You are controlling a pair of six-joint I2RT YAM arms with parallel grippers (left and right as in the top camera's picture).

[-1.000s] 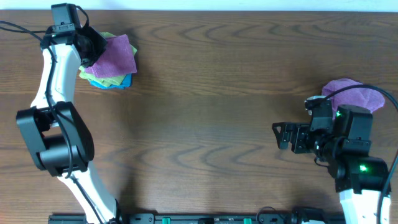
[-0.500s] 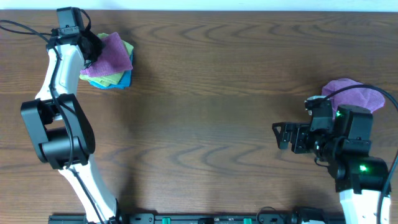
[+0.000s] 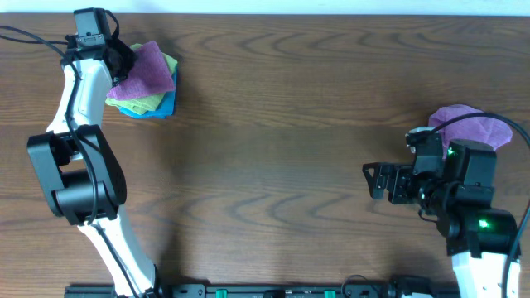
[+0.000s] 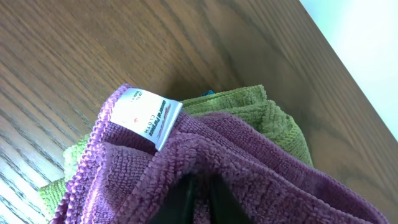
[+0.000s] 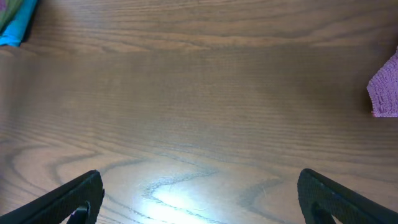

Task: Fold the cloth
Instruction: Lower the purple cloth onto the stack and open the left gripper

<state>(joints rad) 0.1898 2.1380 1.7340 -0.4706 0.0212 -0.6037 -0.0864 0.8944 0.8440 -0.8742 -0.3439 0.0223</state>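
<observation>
The purple cloth (image 3: 151, 73) with a small white tag (image 4: 151, 116) lies on top of a pile at the table's far left, over a lime-green cloth (image 4: 261, 112). My left gripper (image 3: 122, 64) is shut on the purple cloth (image 4: 261, 168); its dark fingers pinch a fold of it at the bottom of the left wrist view. My right gripper (image 3: 379, 181) is open and empty over bare wood at the right, its fingertips at the lower corners of the right wrist view (image 5: 199, 199).
The pile also holds a blue cloth (image 3: 164, 106) beneath the green one (image 3: 141, 103). Another purple cloth (image 3: 472, 126) with no tag showing lies at the far right, behind the right arm; its edge shows in the right wrist view (image 5: 385, 93). The table's far edge (image 3: 331, 14) is near the pile.
The left gripper and the purple cloth shifted slightly left over the pile. The right arm has not moved.
</observation>
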